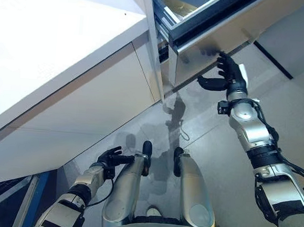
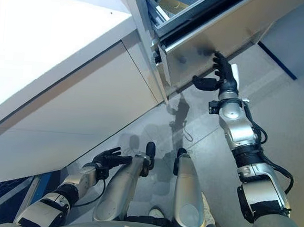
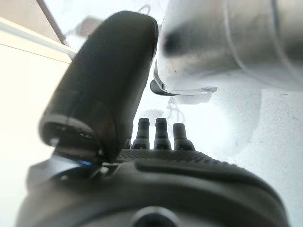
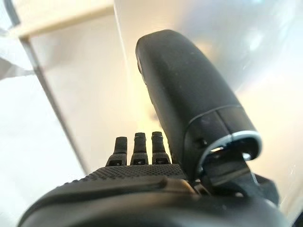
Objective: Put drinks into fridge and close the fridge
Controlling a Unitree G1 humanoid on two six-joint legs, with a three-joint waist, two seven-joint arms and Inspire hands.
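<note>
Steel-faced fridge drawer (image 1: 221, 32) stands pulled out from the white cabinet (image 1: 89, 108) beside the worktop (image 1: 47, 37). We have the right hand (image 1: 230, 72) raised against the drawer front, fingers straight, thumb out, nothing in its grip; we judge it is placed to push. Left hand (image 1: 109, 156) hangs low by the cabinet, fingers relaxed and holding nothing.

Progress: neither hand carries a drink, so we judge loading is done or nearly so, and closing the fridge is what's left. The drawer is clearly not yet shut.

Hard to tell: something yellowish (image 1: 182, 8) shows inside the drawer, but we can't say if it's a drink. Most of the inside is cut off. The wrist views show only the hands and pale surfaces.
</note>
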